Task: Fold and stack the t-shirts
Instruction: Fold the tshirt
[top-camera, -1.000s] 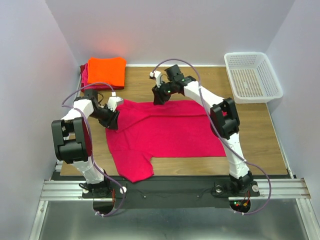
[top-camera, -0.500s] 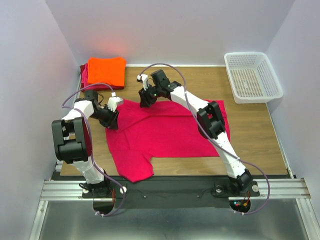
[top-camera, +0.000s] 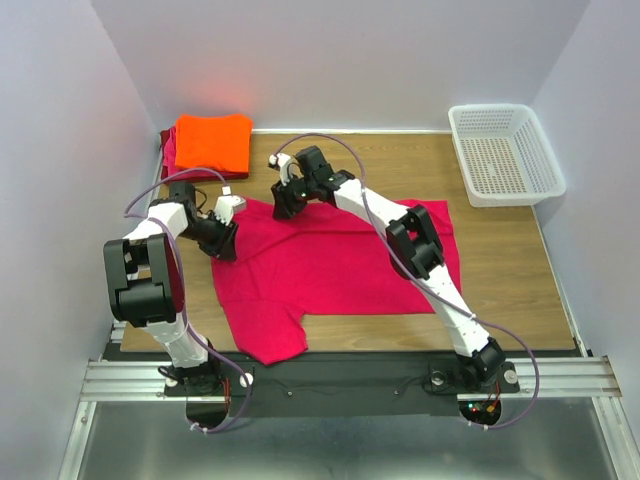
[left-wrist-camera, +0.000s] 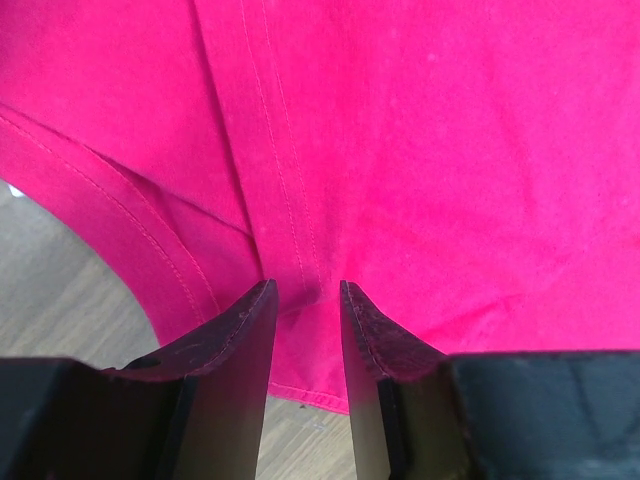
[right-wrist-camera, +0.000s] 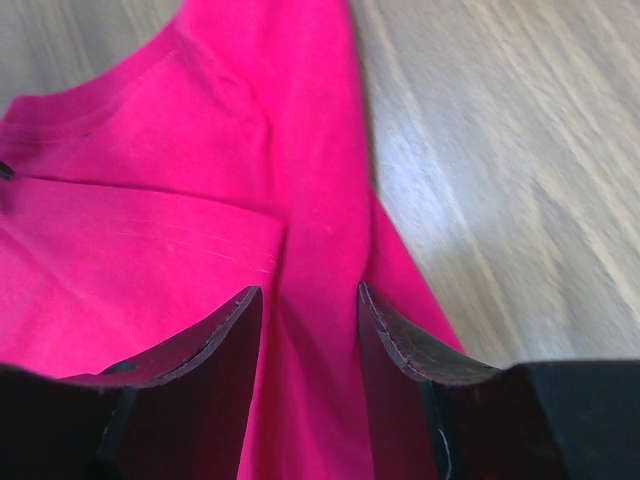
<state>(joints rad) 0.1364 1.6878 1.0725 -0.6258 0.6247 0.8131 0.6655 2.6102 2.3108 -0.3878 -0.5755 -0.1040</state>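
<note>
The magenta-pink t-shirt (top-camera: 330, 265) lies spread on the wooden table, one sleeve hanging toward the near edge. My left gripper (top-camera: 228, 238) sits at the shirt's left edge. In the left wrist view its jaws (left-wrist-camera: 305, 290) stand close together with pink cloth (left-wrist-camera: 450, 150) and a seam between them. My right gripper (top-camera: 283, 200) is at the shirt's far edge near the collar. In the right wrist view its jaws (right-wrist-camera: 308, 292) are closing on a raised ridge of pink cloth (right-wrist-camera: 150, 250). The folded orange t-shirt (top-camera: 213, 142) lies on the darker red one (top-camera: 168, 150) at the far left.
A white mesh basket (top-camera: 505, 108) stands at the far right corner. Bare wood (top-camera: 500, 260) shows right of the shirt. White walls close in the left, back and right sides.
My right gripper has moved left along the shirt's far edge, from near the middle to near the collar. The shirt's right hem corner now shows. My left gripper has stayed in place.
</note>
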